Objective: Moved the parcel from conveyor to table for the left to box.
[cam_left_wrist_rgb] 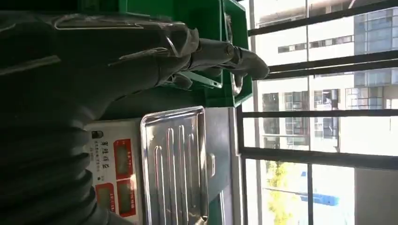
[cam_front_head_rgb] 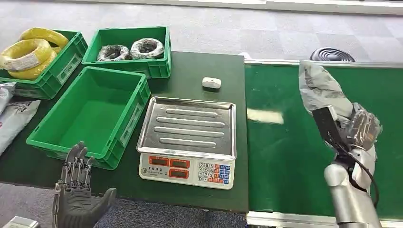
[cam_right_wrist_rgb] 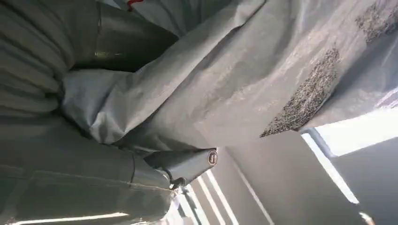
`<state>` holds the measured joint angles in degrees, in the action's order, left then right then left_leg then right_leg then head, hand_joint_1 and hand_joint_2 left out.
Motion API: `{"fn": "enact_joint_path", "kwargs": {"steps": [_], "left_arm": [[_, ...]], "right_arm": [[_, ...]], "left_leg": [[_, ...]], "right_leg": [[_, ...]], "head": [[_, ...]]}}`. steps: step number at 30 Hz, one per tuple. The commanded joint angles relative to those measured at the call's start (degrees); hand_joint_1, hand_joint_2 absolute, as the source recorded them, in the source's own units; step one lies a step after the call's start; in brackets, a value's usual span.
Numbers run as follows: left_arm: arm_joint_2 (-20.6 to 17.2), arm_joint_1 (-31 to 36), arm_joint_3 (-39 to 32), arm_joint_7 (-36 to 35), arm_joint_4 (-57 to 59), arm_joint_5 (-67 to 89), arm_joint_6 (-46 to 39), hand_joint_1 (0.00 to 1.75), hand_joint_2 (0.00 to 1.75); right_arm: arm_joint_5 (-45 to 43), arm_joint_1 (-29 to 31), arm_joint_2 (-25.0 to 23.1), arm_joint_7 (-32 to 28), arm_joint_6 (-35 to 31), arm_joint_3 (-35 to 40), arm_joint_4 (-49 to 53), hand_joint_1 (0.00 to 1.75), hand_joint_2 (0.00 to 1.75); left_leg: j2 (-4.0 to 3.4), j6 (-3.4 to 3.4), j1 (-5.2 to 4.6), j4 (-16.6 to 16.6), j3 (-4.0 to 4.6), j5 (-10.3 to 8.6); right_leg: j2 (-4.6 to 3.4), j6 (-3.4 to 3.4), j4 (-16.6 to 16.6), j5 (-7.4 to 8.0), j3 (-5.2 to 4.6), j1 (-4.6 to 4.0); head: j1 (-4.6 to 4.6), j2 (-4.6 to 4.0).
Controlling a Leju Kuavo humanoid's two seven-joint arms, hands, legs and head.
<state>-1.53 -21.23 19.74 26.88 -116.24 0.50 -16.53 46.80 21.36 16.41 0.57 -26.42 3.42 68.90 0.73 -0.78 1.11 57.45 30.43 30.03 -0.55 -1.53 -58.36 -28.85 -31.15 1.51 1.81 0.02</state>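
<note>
Grey plastic wraps the parcel [cam_front_head_rgb: 319,88], a crumpled mailer bag that the robot's right hand [cam_front_head_rgb: 361,128] grips and holds up above the green conveyor belt [cam_front_head_rgb: 285,161], to the right of the weighing scale [cam_front_head_rgb: 187,137]. In the right wrist view the parcel [cam_right_wrist_rgb: 244,84] bunches tightly against the right hand [cam_right_wrist_rgb: 84,173], with a thick thumb lying along its folds.

The scale, with a ribbed steel pan and a keypad with red displays, sits on a dark table [cam_front_head_rgb: 199,71] just left of the belt. A small white object [cam_front_head_rgb: 211,82] lies on the table behind the scale. Just left of the scale stands an empty green crate [cam_front_head_rgb: 121,133]. Behind that crate, another green crate [cam_front_head_rgb: 152,66] holds grey coiled bundles, and further left of the scale a third green crate [cam_front_head_rgb: 66,66] holds yellow coils.

The left hand [cam_front_head_rgb: 76,194] is raised at the table's near edge, in front of the empty crate, fingers spread and holding nothing. In the left wrist view the left hand [cam_left_wrist_rgb: 141,51] reaches toward a green crate [cam_left_wrist_rgb: 206,18] beside the scale [cam_left_wrist_rgb: 173,164].
</note>
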Motion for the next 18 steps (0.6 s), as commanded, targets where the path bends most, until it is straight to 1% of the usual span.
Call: {"fn": "enact_joint_path", "kwargs": {"steps": [1, 2, 3, 4, 5, 7, 8, 10, 11, 12, 13, 15, 16, 18], "left_arm": [[-1.1, 5.3, 1.5, 0.4, 6.7, -0.1, 3.7, 0.0, 1.75], [-0.7, 6.1, 1.3, 0.3, 7.3, 0.1, 5.0, 0.0, 1.75], [-0.2, 6.7, 1.1, 0.2, 7.7, 0.3, 5.6, 0.0, 1.75], [0.0, 7.0, 1.1, 0.1, 7.8, 0.5, 5.9, 0.0, 1.75], [0.5, 7.5, 0.9, -0.2, 8.0, 0.9, 6.8, 0.0, 1.75], [1.0, 7.7, 0.6, -0.5, 7.9, 1.2, 7.2, 0.0, 1.75], [1.3, 7.9, 0.5, -0.6, 8.0, 1.6, 7.9, 0.0, 1.75], [1.4, 8.1, 0.5, -0.6, 8.0, 1.6, 8.0, 0.0, 1.75], [1.6, 8.6, 0.4, -0.9, 8.0, 1.7, 8.3, 0.0, 1.75], [1.6, 9.0, 0.1, -1.2, 8.0, 1.7, 8.8, 0.0, 1.75], [1.6, 9.1, 0.0, -1.2, 7.9, 1.7, 8.9, 0.0, 1.75], [2.1, 9.9, -0.5, -1.6, 8.1, 1.7, 10.0, 0.0, 1.75], [2.2, 10.1, -0.5, -1.7, 8.1, 1.7, 10.1, 0.0, 1.75], [2.7, 10.7, -0.9, -2.2, 8.1, 1.7, 11.2, 0.0, 1.75]], "right_arm": [[11.6, 8.6, -5.6, -1.2, 5.2, 17.6, 8.0, 1.75, 1.75], [14.7, 10.2, -7.1, -2.9, 7.1, 19.8, 6.8, 1.75, 1.75], [16.3, 11.3, -8.6, -2.8, 8.3, 21.0, 5.6, 1.75, 1.75], [16.8, 12.1, -9.6, -2.7, 9.0, 21.7, 4.6, 1.75, 1.75], [17.3, 13.7, -11.0, -3.6, 11.2, 23.5, 2.1, 1.75, 1.75], [17.3, 14.7, -12.0, -3.8, 11.8, 24.6, 0.3, 1.75, 1.75], [17.4, 15.6, -12.7, -4.9, 13.5, 26.0, -1.8, 1.75, 1.75], [17.4, 15.7, -13.1, -5.2, 14.1, 26.4, -2.3, 1.75, 1.75], [17.5, 15.7, -14.0, -5.2, 14.4, 27.1, -3.5, 1.75, 1.75], [17.9, 15.7, -14.4, -5.3, 15.6, 28.1, -4.3, 1.75, 1.75], [17.9, 15.6, -14.5, -5.3, 15.6, 28.2, -4.4, 1.75, 1.75], [17.9, 15.1, -14.8, -5.9, 17.4, 29.6, -6.2, 1.75, 1.75], [17.7, 15.0, -14.8, -6.1, 17.3, 29.6, -6.4, 1.75, 1.75], [17.5, 13.9, -15.3, -8.7, 13.8, 29.6, -9.1, 1.75, 1.75]], "left_leg": [[-0.45, 0.01, -0.05, -0.1, 0.02, -0.05], [-0.44, 0.02, -0.06, -0.1, 0.04, -0.11], [-0.46, 0.01, -0.07, -0.1, 0.0, -0.06], [-0.4, 0.01, -0.05, -0.1, -0.02, -0.03], [-0.45, 0.02, -0.06, -0.1, -0.01, -0.09], [-0.47, 0.01, -0.03, -0.1, -0.03, -0.05], [-0.5, 0.03, -0.04, -0.1, -0.01, -0.12], [-0.26, 0.01, -0.03, -0.1, -0.03, -0.07], [-0.44, 0.06, -0.04, -0.3, -0.01, -0.24], [-0.31, 0.01, 0.0, -0.1, -0.06, -0.08], [-0.37, 0.03, -0.02, -0.2, -0.04, -0.15], [-0.2, 0.01, -0.01, -0.1, -0.04, -0.09], [-0.27, 0.02, -0.02, -0.2, -0.06, -0.16], [-0.12, -0.01, 0.0, -0.1, -0.03, -0.08]], "right_leg": [[-0.37, 0.14, -0.1, 0.13, -0.25, 0.03], [-0.34, 0.18, 0.0, 0.18, -0.25, 0.03], [-0.38, 0.13, -0.1, 0.14, -0.24, 0.04], [-0.33, 0.1, -0.1, 0.1, -0.18, 0.03], [-0.36, 0.15, 0.0, 0.16, -0.21, 0.02], [-0.37, 0.12, -0.1, 0.12, -0.18, 0.0], [-0.38, 0.16, 0.0, 0.19, -0.22, 0.01], [-0.2, 0.09, -0.1, 0.08, -0.12, 0.01], [-0.29, 0.22, 0.1, 0.28, -0.2, -0.02], [-0.24, 0.12, 0.0, 0.1, -0.09, -0.03], [-0.26, 0.17, 0.1, 0.18, -0.13, -0.02], [-0.14, 0.11, 0.0, 0.08, -0.06, -0.02], [-0.17, 0.16, 0.1, 0.16, -0.08, -0.02], [-0.08, 0.1, 0.0, 0.05, -0.05, -0.02]], "head": [[-0.04, 0.0], [-0.02, 0.0], [0.0, 0.0], [-0.02, 0.0], [-0.04, 0.0], [-0.02, 0.0], [-0.02, 0.0], [-0.02, 0.0], [-0.02, 0.0], [-0.02, 0.0], [-0.02, 0.0], [-0.02, 0.0], [-0.04, 0.0], [-0.02, 0.0]]}}
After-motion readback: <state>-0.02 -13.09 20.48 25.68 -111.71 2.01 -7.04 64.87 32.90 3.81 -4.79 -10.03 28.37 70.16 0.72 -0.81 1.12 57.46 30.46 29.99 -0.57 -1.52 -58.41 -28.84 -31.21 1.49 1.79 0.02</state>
